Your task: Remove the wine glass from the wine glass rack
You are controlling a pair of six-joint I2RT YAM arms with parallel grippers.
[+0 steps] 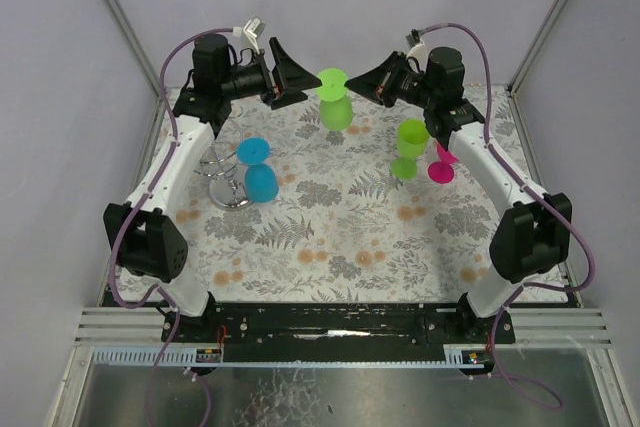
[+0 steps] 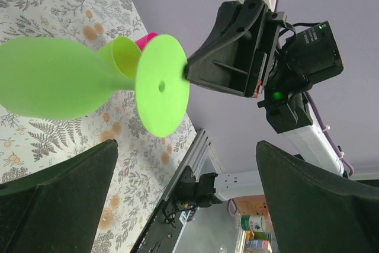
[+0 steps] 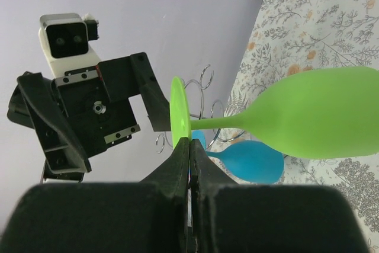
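A lime green wine glass (image 1: 337,110) hangs in the air at the back of the table, its bowl down and its round foot (image 3: 179,111) up. My right gripper (image 3: 189,141) is shut on the rim of that foot. From the left, my left gripper (image 1: 298,79) faces the foot with its fingers (image 2: 59,199) wide apart, holding nothing. The wine glass rack (image 1: 222,187) stands at the left beside my left arm. A blue wine glass (image 1: 259,175) hangs on it upside down. In the left wrist view the green glass (image 2: 50,81) lies ahead of the open jaws.
A second lime green glass (image 1: 409,147) and a pink glass (image 1: 441,167) stand on the flowered table cover (image 1: 330,237) at the right, close to my right arm. Purple walls close the back and both sides.
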